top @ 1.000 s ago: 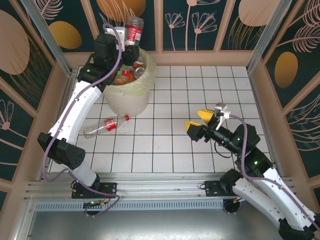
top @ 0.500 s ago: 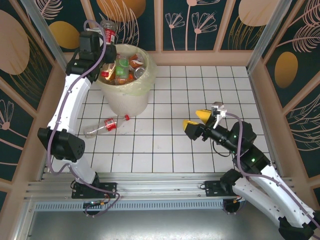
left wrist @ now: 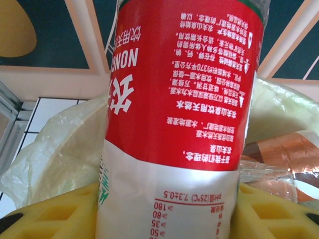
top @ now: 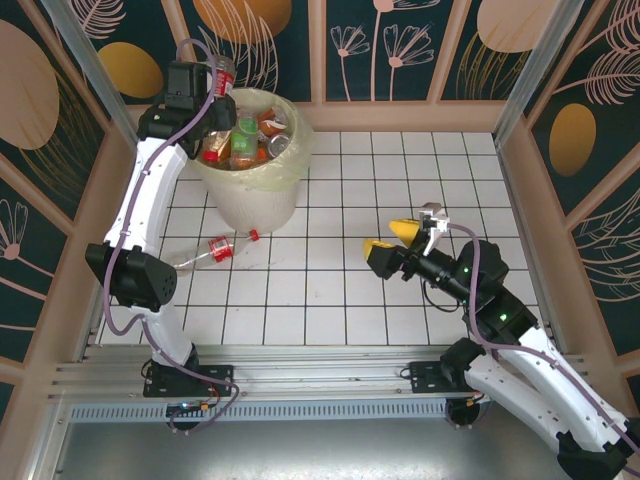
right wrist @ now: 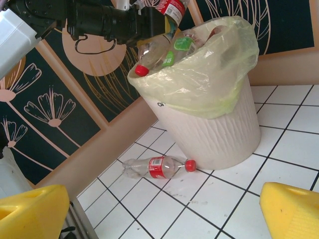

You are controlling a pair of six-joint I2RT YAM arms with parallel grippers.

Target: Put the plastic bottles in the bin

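Gravity explains the pose: the left hand [left wrist: 164,214] apparently pinches a red-labelled bottle [left wrist: 179,99] above the bin [top: 255,205] rim. The right hand [top: 392,240] gapes wide, facing the loose bottle [top: 210,252] on the desk [top: 330,290].

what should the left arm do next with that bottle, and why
Probably ease the left gripper slightly toward the middle of the bin before releasing: its red-labelled bottle hangs by the far-left rim, and the bin is heaped with bottles.
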